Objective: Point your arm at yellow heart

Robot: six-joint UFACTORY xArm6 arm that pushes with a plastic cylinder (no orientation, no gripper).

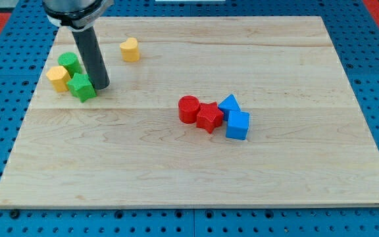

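Observation:
The yellow heart [129, 49] lies near the view's top left on the wooden board [196, 164]. My tip [101, 86] rests on the board just right of a green star block [82, 87], below and left of the yellow heart, with a gap between them. The dark rod rises from the tip toward the view's top left.
A green round block [69, 63] and a yellow hexagon block [58, 78] sit left of the rod, next to the green star. Near the middle lie a red cylinder [189, 108], a red star [209, 117], a blue triangle [229, 105] and a blue cube [237, 125], clustered together.

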